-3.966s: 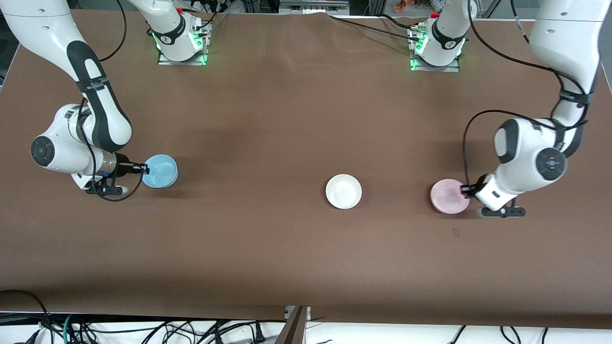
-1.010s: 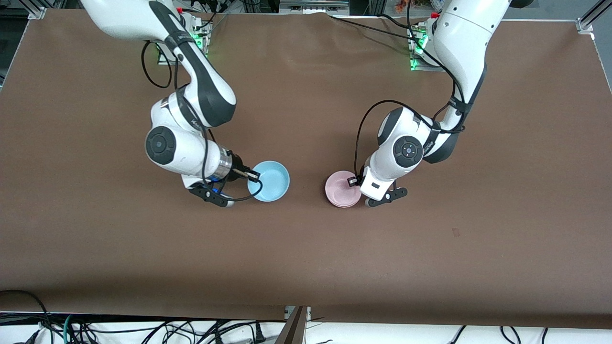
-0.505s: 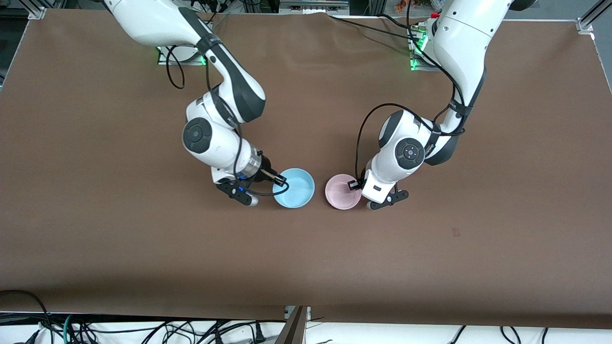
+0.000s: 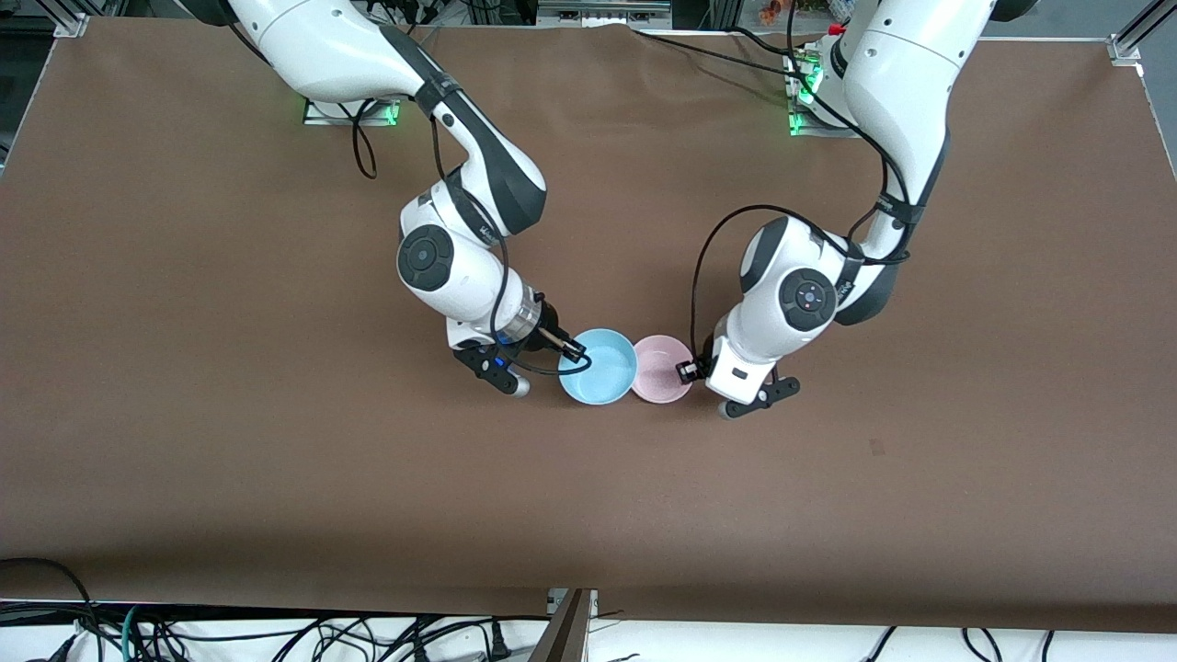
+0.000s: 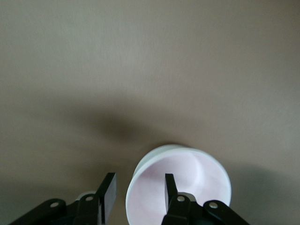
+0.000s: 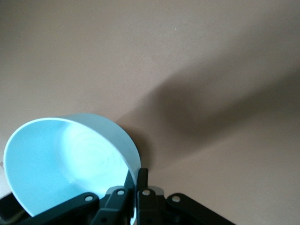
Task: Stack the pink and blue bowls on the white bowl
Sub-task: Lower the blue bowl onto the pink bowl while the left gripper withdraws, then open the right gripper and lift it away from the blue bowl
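Right gripper (image 4: pixel 572 351) has its jaws pinched on the rim of the blue bowl (image 4: pixel 599 366); the right wrist view shows one finger inside the wall and one outside, bowl (image 6: pixel 70 164) tilted and lifted off the bench (image 4: pixel 276 460). It hangs just beside the pink bowl (image 4: pixel 660 368), rims nearly touching in the front view, on the side toward the right arm's end. Left gripper (image 4: pixel 691 370) sits at the pink bowl's rim with jaws spread apart; in the left wrist view one finger (image 5: pixel 169 187) is inside the pink bowl (image 5: pixel 187 178) and the other outside, with a gap, so no grip. Pink bowl looks nested in the white bowl (image 5: pixel 154 157): a pale white rim shows around it in the left wrist view, but the front view hides the white bowl. Judgement: pink is placed, blue goes next on top. Handling guess: bowls are thin, stiff plastic, light, smooth and a bit slippery, not fragile. A rim pinch works, one finger in and one out, but the bowl swings and tilts on a single pinch point, so level it before dropping. Risk: the blue bowl nudges the light stack sideways, or the left jaws catch the pink rim on the way out.
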`<state>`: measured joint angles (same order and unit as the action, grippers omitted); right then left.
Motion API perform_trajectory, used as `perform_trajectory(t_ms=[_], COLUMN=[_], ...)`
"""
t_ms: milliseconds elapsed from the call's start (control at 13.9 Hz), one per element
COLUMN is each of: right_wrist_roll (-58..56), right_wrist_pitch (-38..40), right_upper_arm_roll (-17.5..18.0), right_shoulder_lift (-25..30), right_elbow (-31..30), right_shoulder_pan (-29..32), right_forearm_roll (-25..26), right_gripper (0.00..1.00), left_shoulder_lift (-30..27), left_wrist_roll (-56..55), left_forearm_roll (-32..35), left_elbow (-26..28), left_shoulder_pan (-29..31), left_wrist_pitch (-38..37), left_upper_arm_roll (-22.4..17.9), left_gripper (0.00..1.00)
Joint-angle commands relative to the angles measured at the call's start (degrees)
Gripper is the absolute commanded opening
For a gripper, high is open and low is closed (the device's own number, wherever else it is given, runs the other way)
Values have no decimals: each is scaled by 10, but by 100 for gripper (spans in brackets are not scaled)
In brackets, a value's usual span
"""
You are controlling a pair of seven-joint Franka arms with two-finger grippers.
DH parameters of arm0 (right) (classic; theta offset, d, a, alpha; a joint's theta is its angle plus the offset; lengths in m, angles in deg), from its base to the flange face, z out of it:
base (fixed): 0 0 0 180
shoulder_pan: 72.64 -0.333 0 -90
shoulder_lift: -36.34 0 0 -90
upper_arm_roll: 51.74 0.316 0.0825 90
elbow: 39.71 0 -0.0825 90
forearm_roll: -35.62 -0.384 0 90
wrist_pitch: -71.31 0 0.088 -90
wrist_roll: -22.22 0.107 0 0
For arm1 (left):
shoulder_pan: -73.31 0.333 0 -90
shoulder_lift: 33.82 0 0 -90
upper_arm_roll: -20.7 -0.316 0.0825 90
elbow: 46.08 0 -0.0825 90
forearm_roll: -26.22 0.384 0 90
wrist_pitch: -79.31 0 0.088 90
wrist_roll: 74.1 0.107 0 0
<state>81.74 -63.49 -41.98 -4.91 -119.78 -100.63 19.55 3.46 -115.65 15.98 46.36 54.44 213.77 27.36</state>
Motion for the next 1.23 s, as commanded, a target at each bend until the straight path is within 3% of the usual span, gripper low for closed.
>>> perform_trajectory(t_ms=[0, 216, 505, 793, 1154], right_wrist_roll=[23, 45, 65, 80, 83], right_wrist_pitch=[-17, -53, -128, -163, -166], right_upper_arm_roll=[-3, -3, -3, -3, -3], right_shoulder_lift=[-17, -30, -59, -81, -108], right_elbow=[20, 20, 21, 28, 40], right_shoulder_pan=[-12, -29, -55, -79, -95], right_forearm_roll=[-5, -5, -6, -6, -6], right_gripper=[0, 0, 0, 0, 0], left_shoulder_lift=[0, -1, -40, -67, -71], left_wrist_roll=[6, 9, 19, 74, 149], left_forearm_roll=[-18, -18, -18, -36, -36], left_elbow=[-63, -115, -119, -124, -185], left_shoulder_pan=[18, 41, 81, 128, 176], left_wrist_pitch=[-62, -113, -126, -171, -273], left_upper_arm_roll=[1, 1, 3, 4, 0], left_gripper=[50, 50, 50, 50, 50])
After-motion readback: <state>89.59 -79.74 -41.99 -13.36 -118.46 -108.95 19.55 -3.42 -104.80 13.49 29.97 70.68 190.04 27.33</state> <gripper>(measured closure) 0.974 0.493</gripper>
